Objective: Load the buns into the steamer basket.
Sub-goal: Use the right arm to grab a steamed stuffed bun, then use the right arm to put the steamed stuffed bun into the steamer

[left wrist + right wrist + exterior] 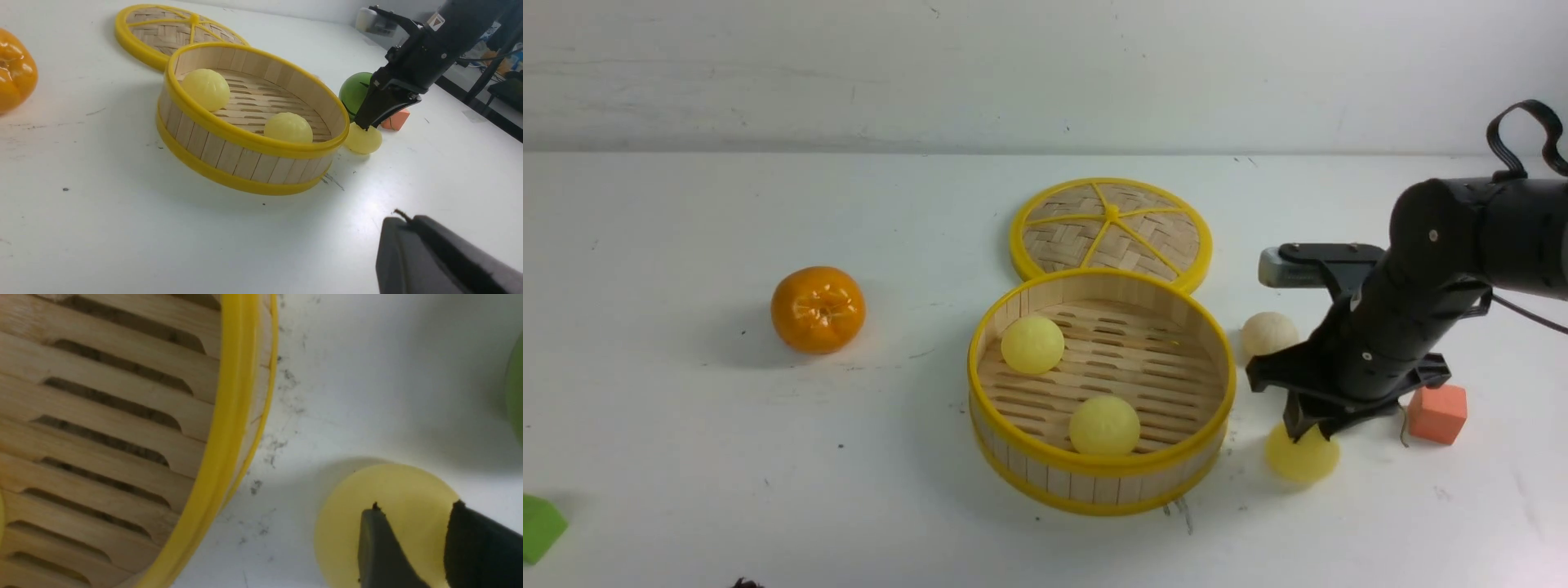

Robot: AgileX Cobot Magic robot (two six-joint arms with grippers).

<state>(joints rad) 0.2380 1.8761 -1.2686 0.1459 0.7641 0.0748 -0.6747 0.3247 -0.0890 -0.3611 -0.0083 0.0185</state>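
right tool (1303, 430) on yellow bun (1303, 461), grip unclear | basket (1086, 487): two buns (1032, 345) (1104, 425)

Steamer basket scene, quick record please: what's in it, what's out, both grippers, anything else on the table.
basket: upright, lid off, behind it
inside: two yellow buns
outside: third yellow bun, white bun, both right of basket
right gripper: tips on third yellow bun's top, grip unclear
left gripper: shut, empty
other: orange, green ball, orange block

Robot lab: bare white table (686, 457), black arm (1421, 302).
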